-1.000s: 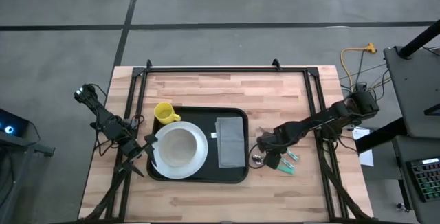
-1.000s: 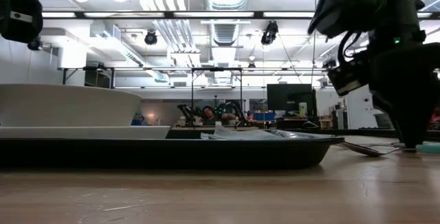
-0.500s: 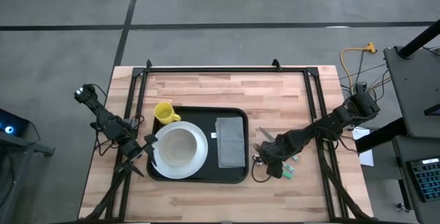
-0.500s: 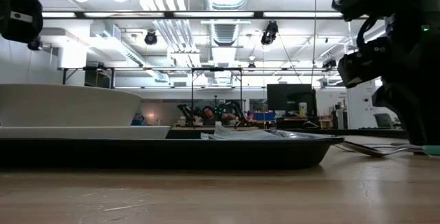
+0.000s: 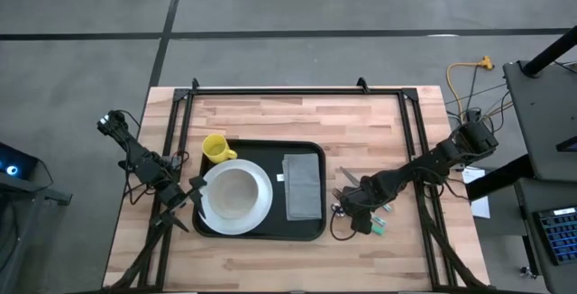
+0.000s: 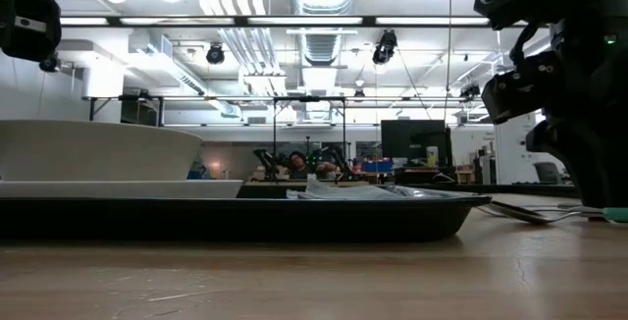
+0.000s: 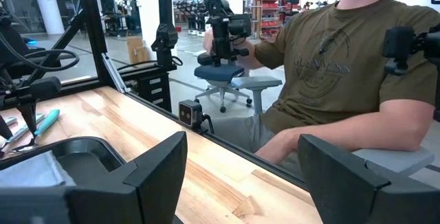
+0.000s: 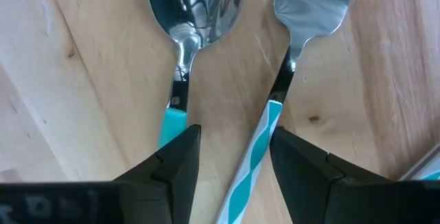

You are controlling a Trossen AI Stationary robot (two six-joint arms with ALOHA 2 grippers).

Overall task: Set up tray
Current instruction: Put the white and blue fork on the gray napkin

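The tray [image 5: 261,231] lies on the desk [image 5: 270,114], a little left of its middle. On it I see a white plate [image 5: 236,195] at the left and a grey napkin [image 5: 304,186] at the right, and a yellow cup [image 5: 215,147] stands at its far left corner.

Just right of the tray, the spoon [image 8: 196,18] and the fork [image 8: 302,18] lie side by side on the wood. The right hand [image 8: 230,159] has shifted a little over them in the last second and now rests low and does not move. Its 2 fingers are apart, they grip nothing, and the fork's striped handle passes between them. I think it prepares to take the fork for the tray.

The left hand [image 7: 240,176] waits at the tray's left edge, wide open and empty. A person [image 7: 337,66] sits behind the desk.
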